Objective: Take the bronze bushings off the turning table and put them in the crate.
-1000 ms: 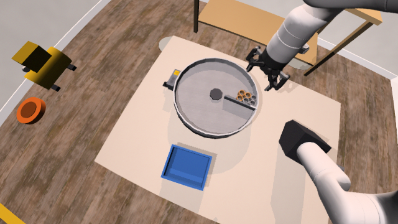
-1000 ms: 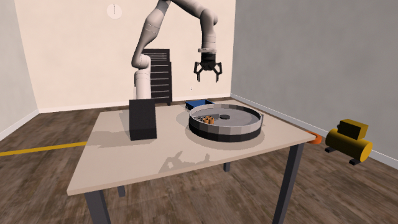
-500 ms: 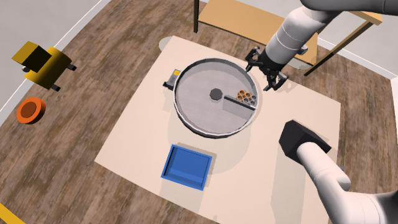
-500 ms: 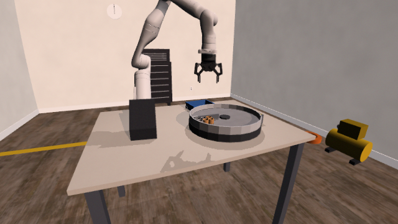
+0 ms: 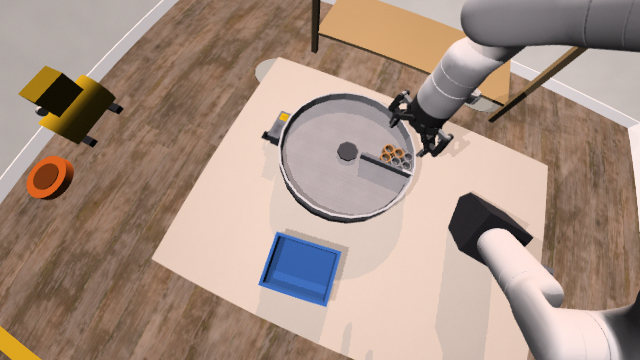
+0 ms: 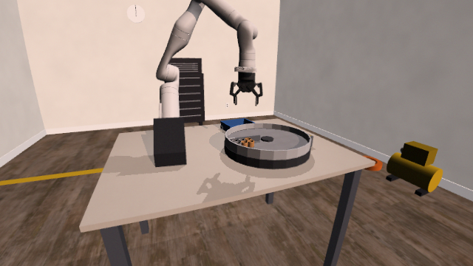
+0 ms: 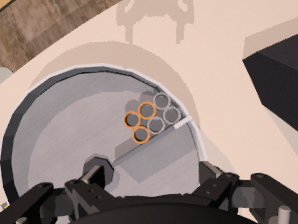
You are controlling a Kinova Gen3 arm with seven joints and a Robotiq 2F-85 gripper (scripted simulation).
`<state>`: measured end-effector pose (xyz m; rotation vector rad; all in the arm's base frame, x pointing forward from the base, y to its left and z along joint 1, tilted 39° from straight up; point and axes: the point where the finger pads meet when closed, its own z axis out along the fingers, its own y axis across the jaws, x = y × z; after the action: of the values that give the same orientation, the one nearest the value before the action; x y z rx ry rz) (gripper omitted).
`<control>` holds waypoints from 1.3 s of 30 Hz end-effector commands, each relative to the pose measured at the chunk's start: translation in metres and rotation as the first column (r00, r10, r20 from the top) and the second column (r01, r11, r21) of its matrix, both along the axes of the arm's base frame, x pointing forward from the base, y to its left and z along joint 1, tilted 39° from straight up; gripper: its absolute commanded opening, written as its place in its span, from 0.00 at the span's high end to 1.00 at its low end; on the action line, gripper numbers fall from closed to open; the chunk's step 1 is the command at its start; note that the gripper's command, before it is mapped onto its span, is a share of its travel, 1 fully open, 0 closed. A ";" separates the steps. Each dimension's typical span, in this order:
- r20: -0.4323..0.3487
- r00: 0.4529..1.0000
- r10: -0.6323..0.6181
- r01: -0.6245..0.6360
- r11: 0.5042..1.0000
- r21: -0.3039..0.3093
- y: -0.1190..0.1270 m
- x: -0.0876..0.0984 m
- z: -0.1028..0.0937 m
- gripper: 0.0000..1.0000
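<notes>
The round grey turning table point(image 5: 347, 155) stands mid-table. A cluster of bushings lies against its low divider near the rim: three bronze bushings point(image 5: 391, 152) and three steel bushings point(image 5: 404, 161), touching each other. The cluster also shows in the wrist view, with the bronze bushings point(image 7: 140, 123) beside the steel bushings point(image 7: 162, 113), and as a small group in the exterior view point(image 6: 247, 142). My gripper point(image 5: 420, 127) point(image 6: 246, 97) is open and empty. It hangs high above the turning table's rim, up and to the side of the cluster. The blue crate point(image 5: 300, 268) is empty and stands on the table beside the turning table.
The arm's black base block point(image 5: 487, 227) point(image 6: 169, 142) stands on the table. A small dark control box point(image 5: 277, 128) sits against the turning table's rim. A wooden bench point(image 5: 400, 35) stands beyond the table. A yellow motor point(image 5: 67, 105) and an orange ring point(image 5: 49, 176) are on the floor.
</notes>
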<state>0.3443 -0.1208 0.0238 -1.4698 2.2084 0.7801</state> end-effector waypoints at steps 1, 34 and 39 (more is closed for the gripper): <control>0.001 1.000 -0.001 0.001 1.000 -0.001 0.006 0.000 -0.004 0.00; 0.001 1.000 -0.001 0.001 1.000 -0.001 0.030 0.000 -0.023 0.00; 0.001 1.000 -0.001 0.001 1.000 -0.001 0.030 0.000 -0.023 0.00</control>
<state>0.3440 -0.0899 0.0006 -1.4691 2.2086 0.7806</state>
